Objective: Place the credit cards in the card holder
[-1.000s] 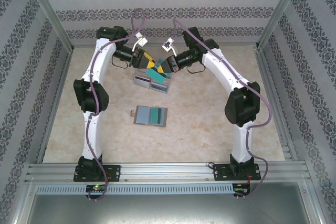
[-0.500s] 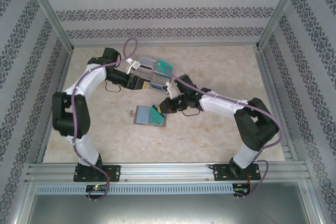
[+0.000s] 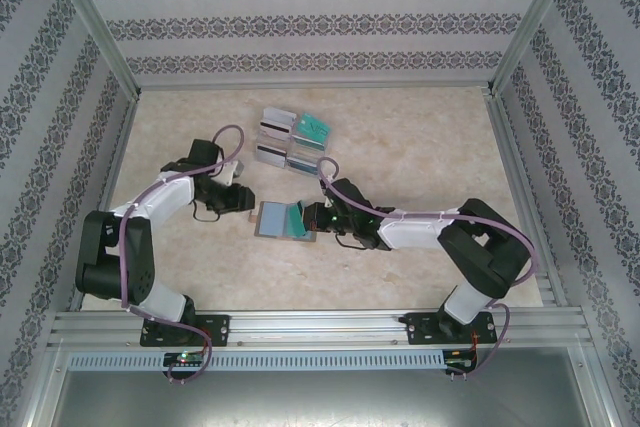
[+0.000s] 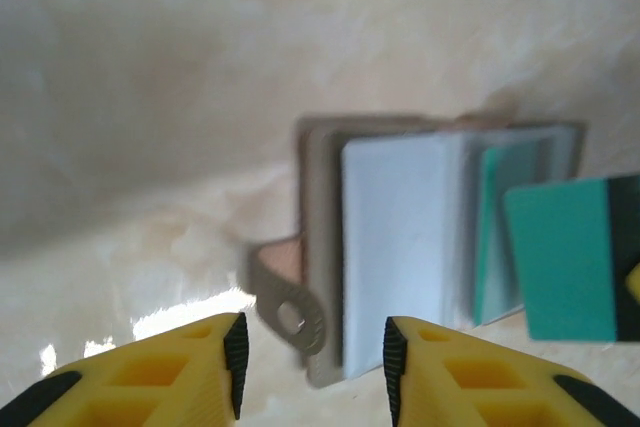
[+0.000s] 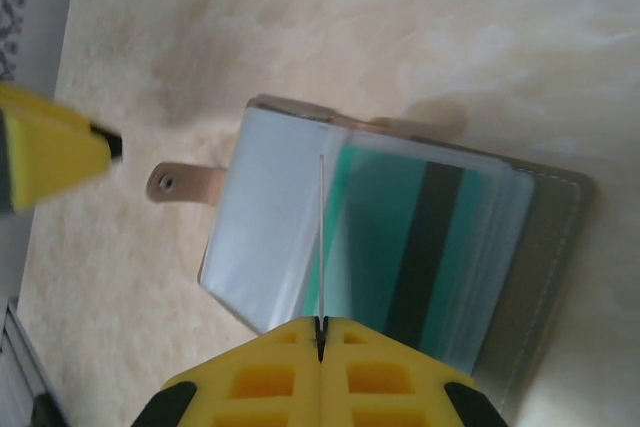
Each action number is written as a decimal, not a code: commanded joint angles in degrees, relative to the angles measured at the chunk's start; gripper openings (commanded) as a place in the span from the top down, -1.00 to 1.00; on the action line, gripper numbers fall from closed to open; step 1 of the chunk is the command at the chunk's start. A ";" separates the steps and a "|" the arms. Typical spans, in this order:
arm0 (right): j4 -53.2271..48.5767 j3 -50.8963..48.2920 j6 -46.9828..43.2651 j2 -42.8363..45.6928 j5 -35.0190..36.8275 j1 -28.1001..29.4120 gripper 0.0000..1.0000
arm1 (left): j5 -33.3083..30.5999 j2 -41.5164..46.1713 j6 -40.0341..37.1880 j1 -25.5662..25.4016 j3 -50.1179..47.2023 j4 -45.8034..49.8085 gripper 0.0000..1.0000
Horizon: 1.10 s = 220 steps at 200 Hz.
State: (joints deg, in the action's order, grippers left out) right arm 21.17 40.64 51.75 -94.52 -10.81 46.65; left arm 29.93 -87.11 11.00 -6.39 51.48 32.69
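Note:
The card holder (image 3: pixel 282 220) lies open on the table, its bluish-grey pockets up and its strap tab (image 4: pixel 290 313) pointing left. A teal credit card with a dark stripe (image 5: pixel 420 247) sits in a pocket. My right gripper (image 3: pixel 312 215) is shut on another teal credit card (image 4: pixel 562 259), which the right wrist view shows edge-on (image 5: pixel 320 237) over the holder's middle (image 5: pixel 270 217). My left gripper (image 4: pixel 310 349) stands open and empty at the holder's left edge (image 4: pixel 325 247), with the strap tab just ahead of its fingertips. One of its yellow fingers (image 5: pixel 50 152) appears in the right wrist view.
A clear compartment tray (image 3: pixel 292 139) stands behind the holder with more cards in it, white-grey striped ones (image 3: pixel 270 153) and a teal one (image 3: pixel 313 128). Patterned walls (image 3: pixel 320 27) close the table's back and sides. A metal rail (image 3: pixel 320 327) runs along the near edge.
Both arms came from the tray toward me. The right gripper brought a teal card down over the open holder. The left gripper then dropped to the holder's left edge.

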 commanded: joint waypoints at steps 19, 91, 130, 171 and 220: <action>11.01 -0.42 6.04 -4.18 0.01 0.28 1.00 | 0.58 2.14 3.58 -1.27 -4.82 -3.26 0.19; 14.79 0.39 10.92 -9.34 -4.00 -1.04 1.00 | 1.54 -1.28 5.60 -2.63 -7.88 -6.91 0.17; 14.95 0.33 12.30 -10.10 -3.68 -1.21 1.00 | 2.37 -2.12 6.04 -3.52 -8.66 -8.55 0.25; 17.24 0.58 13.55 -11.91 -3.53 -1.39 1.00 | 3.73 -5.60 7.43 -6.58 -9.50 -11.97 0.35; 19.02 1.67 14.38 -14.65 -4.26 -1.95 1.00 | 3.73 -5.99 8.83 -8.80 -10.15 -13.77 0.57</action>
State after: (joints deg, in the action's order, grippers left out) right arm 38.63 41.50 64.95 -107.44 -14.70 45.45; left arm 30.89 -90.74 18.50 -11.70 43.24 22.85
